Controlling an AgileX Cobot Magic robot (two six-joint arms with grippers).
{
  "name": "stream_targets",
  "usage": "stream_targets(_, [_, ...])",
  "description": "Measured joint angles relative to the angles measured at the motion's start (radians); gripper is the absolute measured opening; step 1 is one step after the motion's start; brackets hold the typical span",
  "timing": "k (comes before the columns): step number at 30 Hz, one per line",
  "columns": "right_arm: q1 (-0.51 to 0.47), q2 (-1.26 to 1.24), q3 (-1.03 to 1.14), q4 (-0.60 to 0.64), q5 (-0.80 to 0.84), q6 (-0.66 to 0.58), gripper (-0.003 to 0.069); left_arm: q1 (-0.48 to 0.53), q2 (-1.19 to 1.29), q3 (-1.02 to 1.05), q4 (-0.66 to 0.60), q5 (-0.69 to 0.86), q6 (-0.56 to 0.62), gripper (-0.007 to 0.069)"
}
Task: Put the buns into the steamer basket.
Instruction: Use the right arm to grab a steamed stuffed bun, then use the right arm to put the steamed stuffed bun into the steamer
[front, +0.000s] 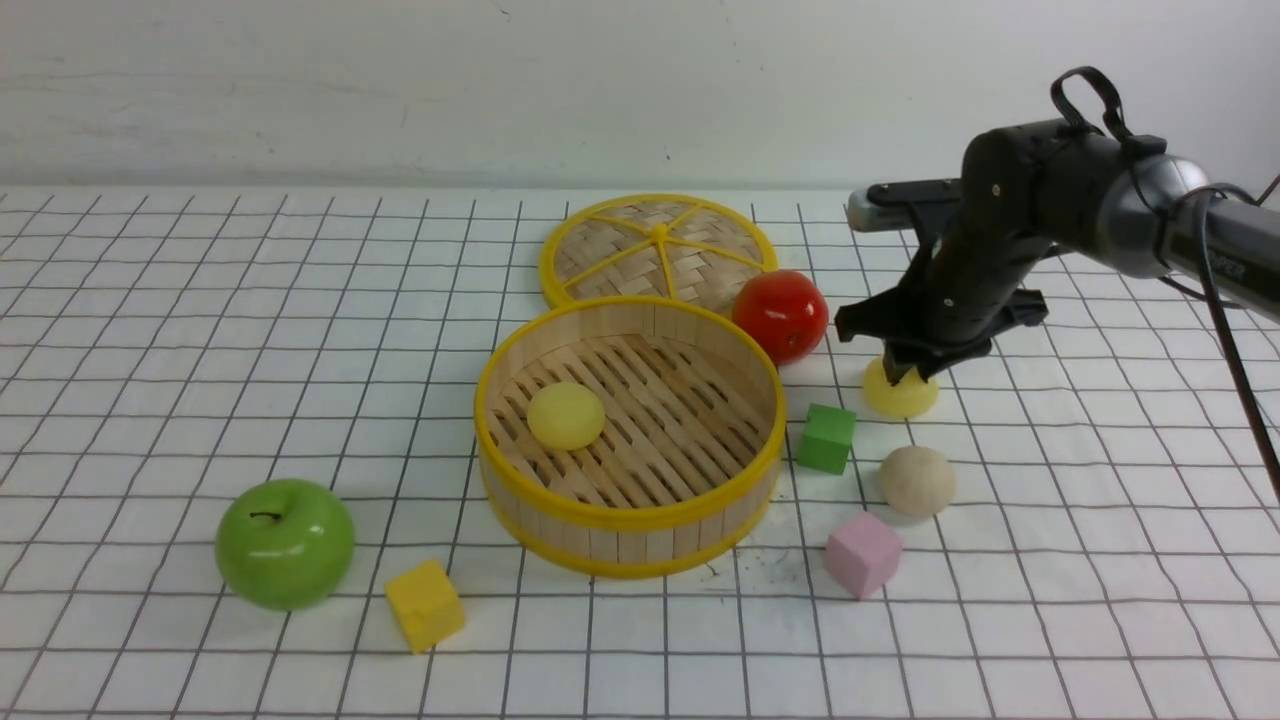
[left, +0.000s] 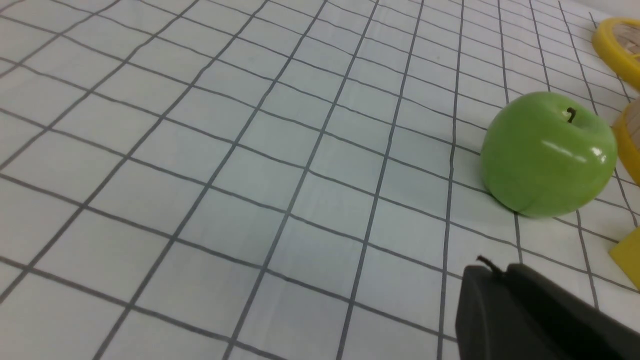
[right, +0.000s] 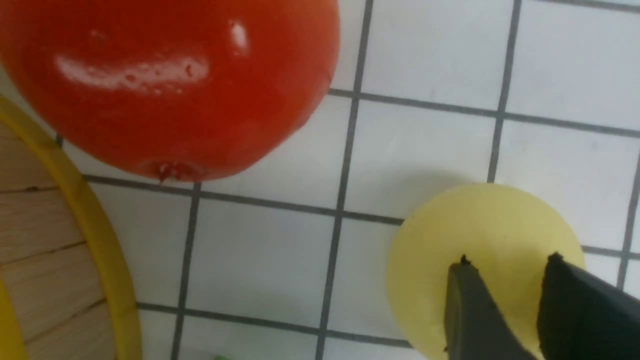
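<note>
The steamer basket (front: 630, 515) stands mid-table with one pale yellow bun (front: 566, 414) on its slatted floor. A second pale yellow bun (front: 900, 395) lies on the cloth to its right. My right gripper (front: 905, 375) is straight above this bun. In the right wrist view, the right gripper (right: 507, 260) has its jaws a little apart, their tips at the top of the bun (right: 475, 235). A beige bun (front: 917, 480) rests nearer the front. The left gripper (left: 492, 270) appears only in the left wrist view, fingers pressed together over bare cloth.
A woven lid (front: 657, 245) lies behind the basket, with a red tomato (front: 780, 314) next to the right gripper. A green cube (front: 826, 437) and a pink cube (front: 863, 553) sit right of the basket. At front left are a green apple (front: 285, 542) and a yellow cube (front: 425, 604).
</note>
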Motion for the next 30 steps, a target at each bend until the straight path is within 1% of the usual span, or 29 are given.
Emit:
stream_targets(1, [0.000, 0.000, 0.000, 0.000, 0.000, 0.000, 0.0195, 0.000, 0.000, 0.000, 0.000, 0.000, 0.000, 0.0033])
stream_targets(2, [-0.001, 0.000, 0.000, -0.001, 0.005, 0.000, 0.0153, 0.000, 0.000, 0.000, 0.000, 0.000, 0.000, 0.0035])
stream_targets(6, [-0.004, 0.000, 0.000, -0.002, 0.010, 0.000, 0.0053, 0.000, 0.000, 0.000, 0.000, 0.000, 0.000, 0.0038])
stream_targets(7, [-0.004, 0.000, 0.000, -0.002, 0.010, 0.000, 0.0047, 0.000, 0.000, 0.000, 0.000, 0.000, 0.000, 0.0039])
stream_targets(8, [-0.005, 0.000, 0.000, -0.006, 0.011, 0.000, 0.0007, 0.000, 0.000, 0.000, 0.000, 0.000, 0.000, 0.0039])
stream_targets(10, [-0.006, 0.000, 0.000, -0.007, 0.015, 0.000, -0.0003, 0.000, 0.000, 0.000, 0.000, 0.000, 0.000, 0.0039])
stream_targets(20, [-0.007, -0.003, -0.010, -0.014, 0.053, 0.001, -0.0003, 0.001, 0.000, 0.000, 0.000, 0.000, 0.000, 0.0039])
stream_targets(27, [-0.005, -0.064, -0.010, 0.011, 0.065, 0.001, -0.0006, 0.001, 0.000, 0.000, 0.000, 0.000, 0.000, 0.0045])
stream_targets(30, [0.019, -0.104, -0.010, 0.052, 0.056, -0.017, -0.0006, 0.001, 0.000, 0.000, 0.000, 0.000, 0.000, 0.0050])
